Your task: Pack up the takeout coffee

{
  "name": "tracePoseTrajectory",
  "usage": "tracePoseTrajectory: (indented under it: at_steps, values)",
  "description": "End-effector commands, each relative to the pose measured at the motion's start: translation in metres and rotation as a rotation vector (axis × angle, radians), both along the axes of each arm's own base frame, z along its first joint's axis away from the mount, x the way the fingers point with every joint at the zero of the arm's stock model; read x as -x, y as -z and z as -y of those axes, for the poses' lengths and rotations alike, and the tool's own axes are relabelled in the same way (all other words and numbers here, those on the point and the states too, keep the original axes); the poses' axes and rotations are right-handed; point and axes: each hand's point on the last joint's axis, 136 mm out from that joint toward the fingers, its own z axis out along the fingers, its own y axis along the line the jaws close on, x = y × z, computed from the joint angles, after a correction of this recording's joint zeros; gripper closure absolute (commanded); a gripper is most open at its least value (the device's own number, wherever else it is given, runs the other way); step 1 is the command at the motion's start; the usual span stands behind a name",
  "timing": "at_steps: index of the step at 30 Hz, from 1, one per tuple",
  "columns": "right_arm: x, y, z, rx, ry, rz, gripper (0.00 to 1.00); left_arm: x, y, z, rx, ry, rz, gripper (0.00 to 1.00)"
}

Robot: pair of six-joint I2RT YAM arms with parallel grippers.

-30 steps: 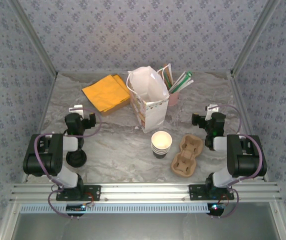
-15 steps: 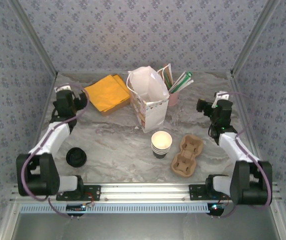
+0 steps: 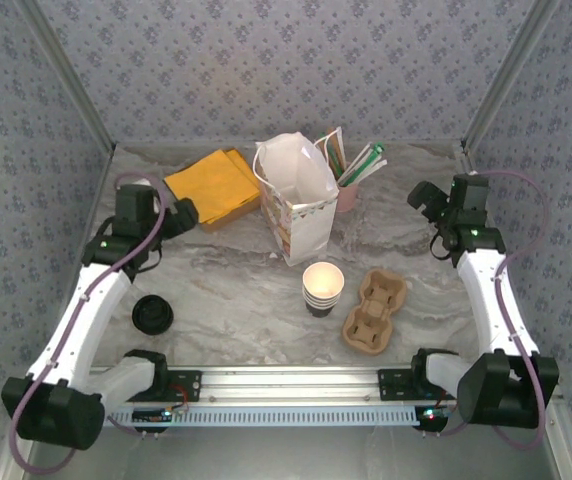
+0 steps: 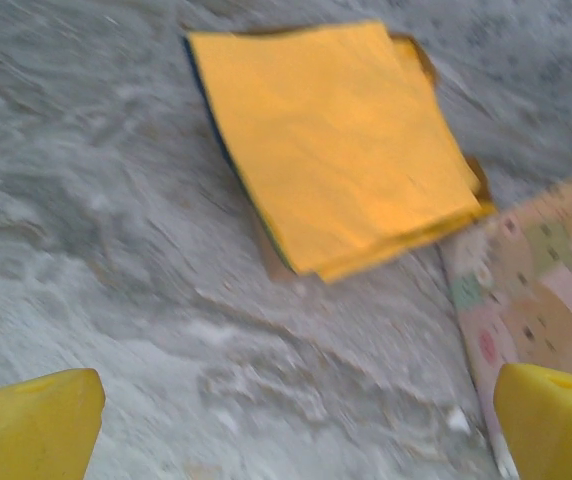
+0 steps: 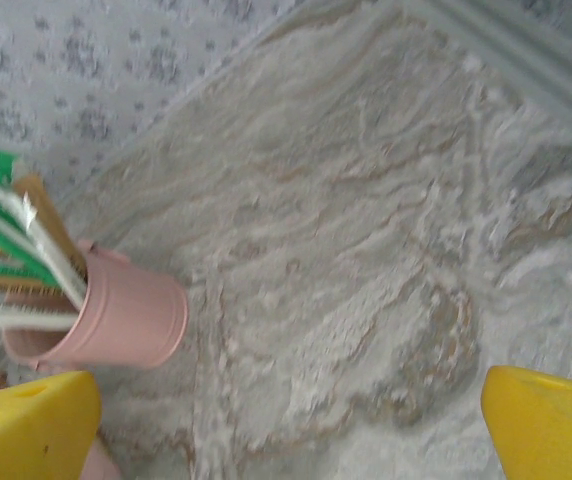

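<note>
Grey marbled surface (image 3: 216, 280). Yellow napkins (image 3: 212, 186) at 10 o'clock; white paper bag (image 3: 301, 215) upright near centre; pink cup (image 3: 348, 195) with straws at 1; takeout coffee cup (image 3: 323, 288) at 6; cardboard carrier (image 3: 374, 310) at 5; black lid (image 3: 152, 314) at 8.

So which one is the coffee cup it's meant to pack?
Find the tall white paper bag mid-table. Just in front of it, nearer us, stands the small paper cup. Unlike the brown carrier beside it, it's cream-rimmed with dark rings.

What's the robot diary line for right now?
left gripper: open, empty | right gripper: open, empty | takeout coffee: untouched, beside carrier, outside bag
</note>
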Motion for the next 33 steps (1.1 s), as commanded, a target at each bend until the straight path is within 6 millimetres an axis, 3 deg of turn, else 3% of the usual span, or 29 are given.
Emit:
tracePoseTrajectory:
  at_steps: [1,8,14,21,26,29,33]
  values:
    - [0.014,-0.001,-0.03,-0.063,-0.104,-0.067,0.0,0.019,-0.01,0.016,0.034,0.015,-0.011,0.0]
    - [0.028,-0.008,-0.078,-0.007,-0.253,-0.135,0.01,0.038,-0.005,0.069,0.012,0.155,-0.073,0.0]
    - [0.051,-0.021,-0.125,0.026,-0.38,-0.199,0.15,0.048,-0.004,0.108,0.017,0.279,-0.126,0.0]
    - [0.088,-0.019,-0.168,-0.011,-0.44,-0.289,0.39,0.061,-0.004,0.129,0.081,0.359,-0.154,0.0]
    - [0.118,-0.007,-0.19,0.036,-0.482,-0.405,0.54,0.077,-0.002,0.141,0.118,0.448,-0.196,0.0]
    - [0.129,0.0,-0.201,0.051,-0.491,-0.452,0.55,0.085,-0.003,0.145,0.118,0.491,-0.202,0.0]
    - [0.137,0.007,-0.207,0.079,-0.496,-0.503,0.63,0.093,-0.014,0.154,0.124,0.56,-0.159,0.0]
